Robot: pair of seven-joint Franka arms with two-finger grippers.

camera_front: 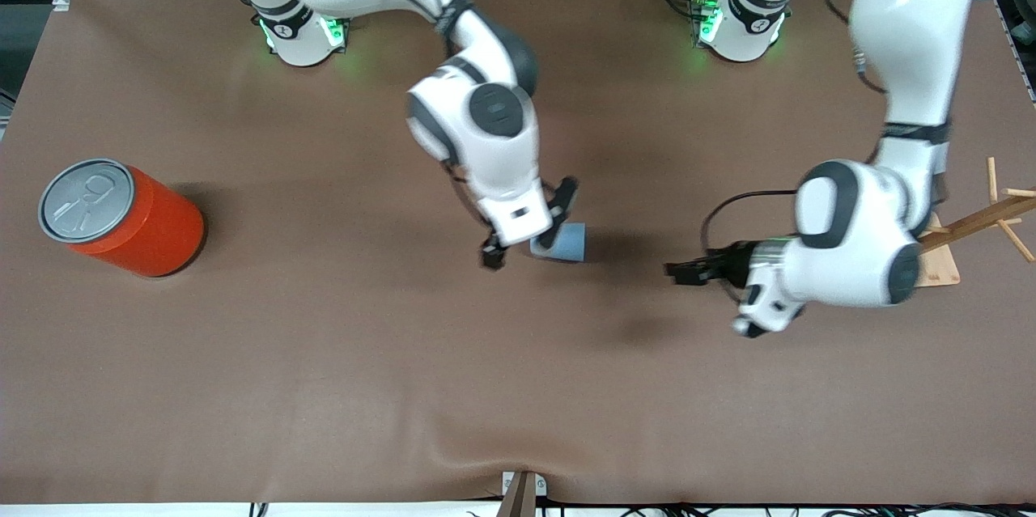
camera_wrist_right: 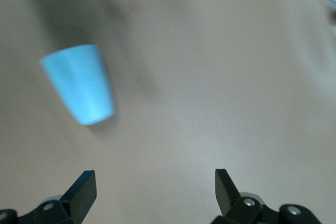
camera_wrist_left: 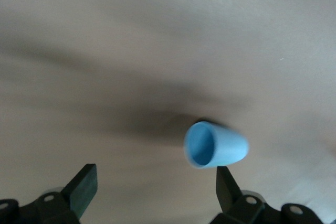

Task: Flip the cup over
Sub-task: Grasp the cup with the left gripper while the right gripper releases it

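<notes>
One small light-blue tapered plastic cup (camera_front: 564, 243) lies sideways mid-table, bare brown cloth all round; my right gripper (camera_front: 528, 224) moves spread, high up and to one side of it; my left gripper (camera_front: 702, 270) is moving, spread, apart.

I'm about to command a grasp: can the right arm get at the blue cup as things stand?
Probably yes. The cup lies on its side on the bare table, the right gripper is high up and to one side of it with jaws open, and nothing stands between them. The left gripper is moving, apart, toward its own end.
</notes>
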